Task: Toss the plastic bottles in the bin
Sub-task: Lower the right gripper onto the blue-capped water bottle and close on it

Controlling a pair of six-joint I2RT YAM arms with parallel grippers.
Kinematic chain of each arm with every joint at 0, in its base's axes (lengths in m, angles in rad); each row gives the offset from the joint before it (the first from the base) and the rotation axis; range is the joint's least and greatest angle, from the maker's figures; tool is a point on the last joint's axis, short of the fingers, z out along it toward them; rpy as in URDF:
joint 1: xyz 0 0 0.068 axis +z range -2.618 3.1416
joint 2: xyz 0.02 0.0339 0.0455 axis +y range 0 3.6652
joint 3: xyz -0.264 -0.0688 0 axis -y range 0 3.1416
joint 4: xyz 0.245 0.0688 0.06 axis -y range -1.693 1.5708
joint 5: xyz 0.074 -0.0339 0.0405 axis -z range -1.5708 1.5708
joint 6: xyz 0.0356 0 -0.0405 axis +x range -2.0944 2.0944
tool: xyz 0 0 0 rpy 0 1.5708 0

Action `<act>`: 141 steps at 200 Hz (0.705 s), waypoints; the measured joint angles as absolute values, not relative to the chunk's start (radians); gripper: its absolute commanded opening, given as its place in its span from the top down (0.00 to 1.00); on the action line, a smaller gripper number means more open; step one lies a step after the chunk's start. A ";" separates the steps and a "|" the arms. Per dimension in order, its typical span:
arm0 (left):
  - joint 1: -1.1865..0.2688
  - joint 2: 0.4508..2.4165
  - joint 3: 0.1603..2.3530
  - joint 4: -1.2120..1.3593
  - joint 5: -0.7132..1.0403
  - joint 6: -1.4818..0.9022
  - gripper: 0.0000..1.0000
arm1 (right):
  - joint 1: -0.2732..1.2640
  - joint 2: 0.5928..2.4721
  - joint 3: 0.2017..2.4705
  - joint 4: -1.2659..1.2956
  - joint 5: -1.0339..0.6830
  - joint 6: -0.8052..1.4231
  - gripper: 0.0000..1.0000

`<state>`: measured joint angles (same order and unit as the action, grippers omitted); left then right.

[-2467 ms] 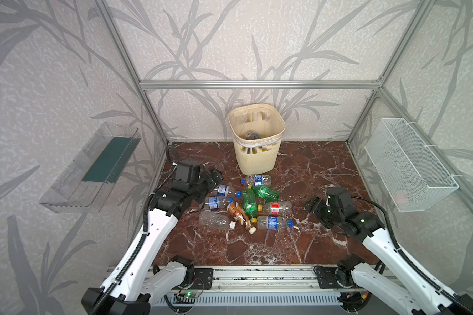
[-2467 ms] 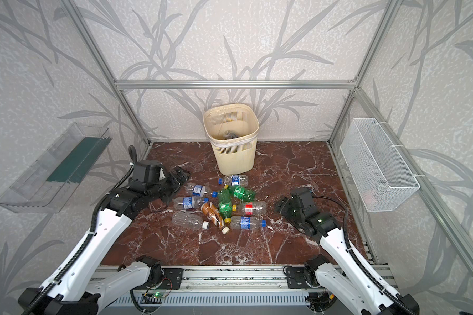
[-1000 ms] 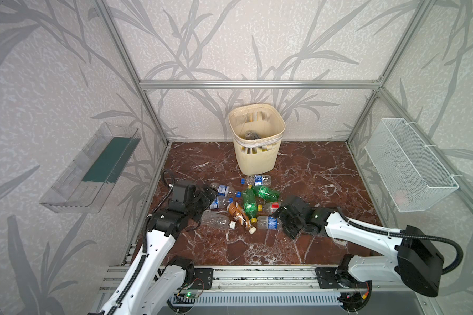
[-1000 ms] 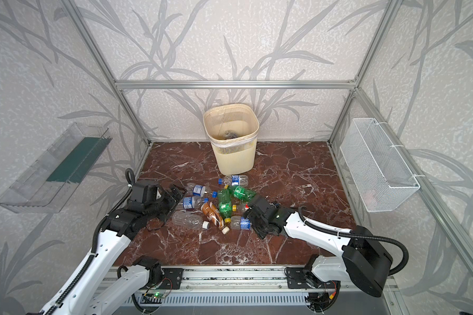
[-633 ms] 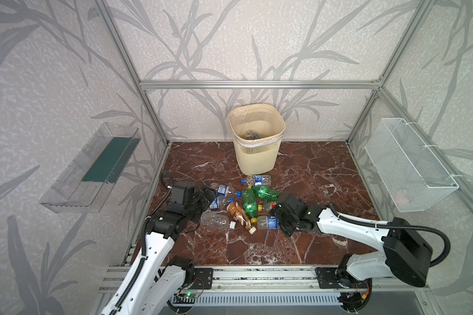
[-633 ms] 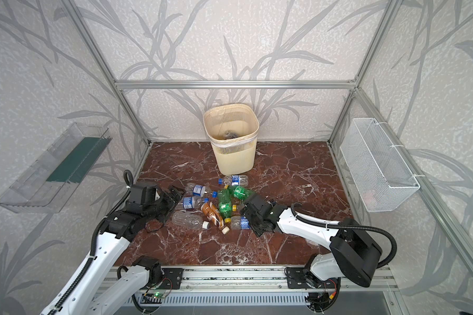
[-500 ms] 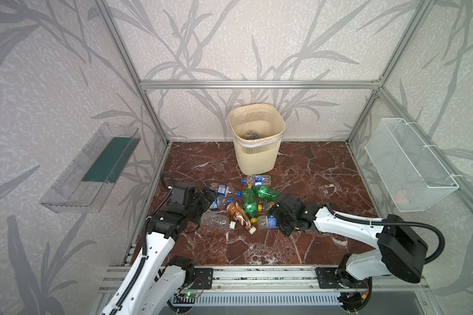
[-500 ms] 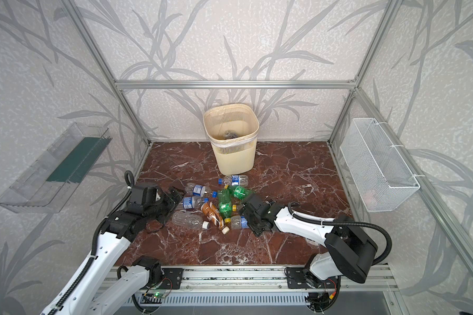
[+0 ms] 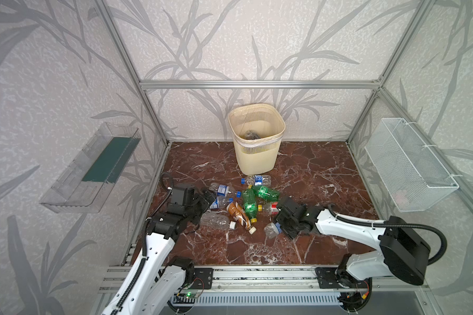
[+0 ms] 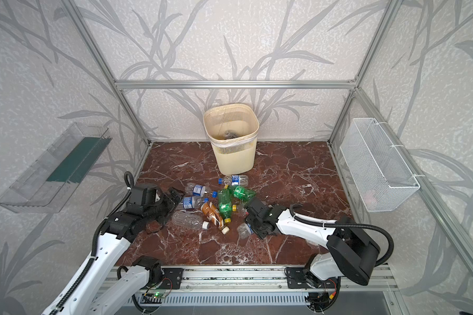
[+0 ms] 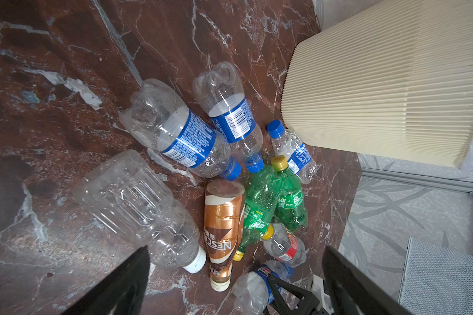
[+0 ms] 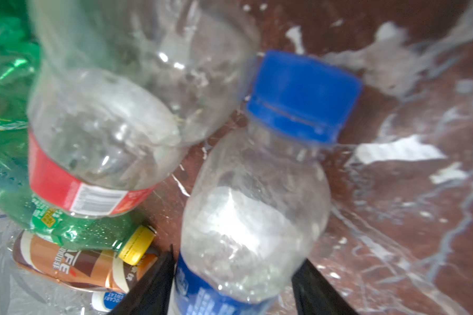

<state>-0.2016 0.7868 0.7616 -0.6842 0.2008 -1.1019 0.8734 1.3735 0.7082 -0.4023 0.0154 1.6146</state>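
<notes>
Several plastic bottles (image 9: pixel 243 201) lie in a heap on the marble floor in front of the cream ribbed bin (image 9: pixel 256 144), which stands at the back in both top views (image 10: pixel 231 141). My right gripper (image 12: pixel 238 256) is part open around a clear bottle with a blue label and blue cap (image 12: pixel 257 207); this bottle lies at the heap's near right edge (image 9: pixel 271 230). My left gripper (image 11: pixel 235 272) is open, left of the heap (image 9: pixel 206 206), near a clear white-capped bottle (image 11: pixel 139 210) and a brown bottle (image 11: pixel 221 229). It holds nothing.
A white wire mesh basket (image 9: pixel 407 163) hangs on the right wall and a clear tray with a green base (image 9: pixel 93 166) on the left wall. An aluminium rail (image 9: pixel 257 275) runs along the front edge. Something dark lies inside the bin.
My right arm has reached left into the heap, and its jaws have narrowed around the blue-capped bottle. The left arm sank a little earlier and has stayed still since.
</notes>
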 measured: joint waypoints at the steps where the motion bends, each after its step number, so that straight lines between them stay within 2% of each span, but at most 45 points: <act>1: -0.202 0.787 0.762 -0.684 0.201 -1.102 0.02 | 0.873 1.369 0.706 -0.406 0.017 1.614 0.36; 52: -0.202 0.803 0.762 -0.683 0.202 -1.102 0.03 | 0.844 1.312 0.670 -0.553 0.029 1.485 0.33; 141: -0.202 0.817 0.762 -0.683 0.201 -1.102 0.03 | 0.780 1.253 0.670 -0.717 0.074 1.059 0.29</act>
<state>-0.2016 0.8173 0.7616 -0.6830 0.2008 -1.1023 0.7799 1.2526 0.6701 -0.7170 0.0738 1.0588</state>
